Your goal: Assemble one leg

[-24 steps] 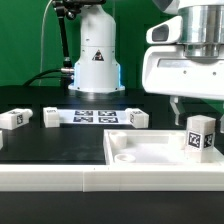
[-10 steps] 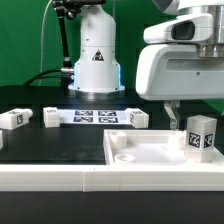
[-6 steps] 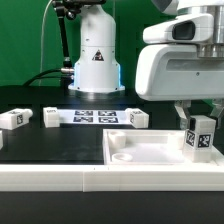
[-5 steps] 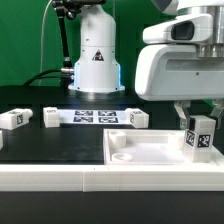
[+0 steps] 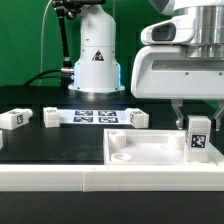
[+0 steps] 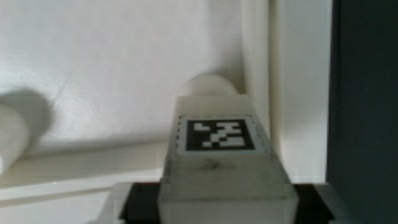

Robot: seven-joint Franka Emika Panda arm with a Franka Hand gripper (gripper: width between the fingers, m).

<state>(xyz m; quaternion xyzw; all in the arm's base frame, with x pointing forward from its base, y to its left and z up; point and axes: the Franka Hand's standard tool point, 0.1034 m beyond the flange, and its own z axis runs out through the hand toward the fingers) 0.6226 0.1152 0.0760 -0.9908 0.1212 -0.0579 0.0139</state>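
The leg (image 5: 199, 138) is a small white post with a square tag on its face. It stands upright at the exterior view's right, over the near right corner of the white tray (image 5: 150, 150). My gripper (image 5: 198, 122) comes down from above and is shut on the leg's upper part. In the wrist view the leg (image 6: 221, 140) sits between my two dark fingers, gripper (image 6: 221, 205), with the tray's inner corner (image 6: 107, 60) and a rounded boss (image 6: 214, 82) behind it. Whether the leg's foot touches the tray is hidden.
Three more white tagged posts lie on the black table: one at the far left (image 5: 14, 118), one (image 5: 52, 117) and one (image 5: 137, 118) at the ends of the marker board (image 5: 95, 116). The robot base (image 5: 95, 60) stands behind. A white ledge (image 5: 60, 180) runs along the front.
My gripper has closed round the leg. The leg stood upright half a second ago and still does, at the same height.
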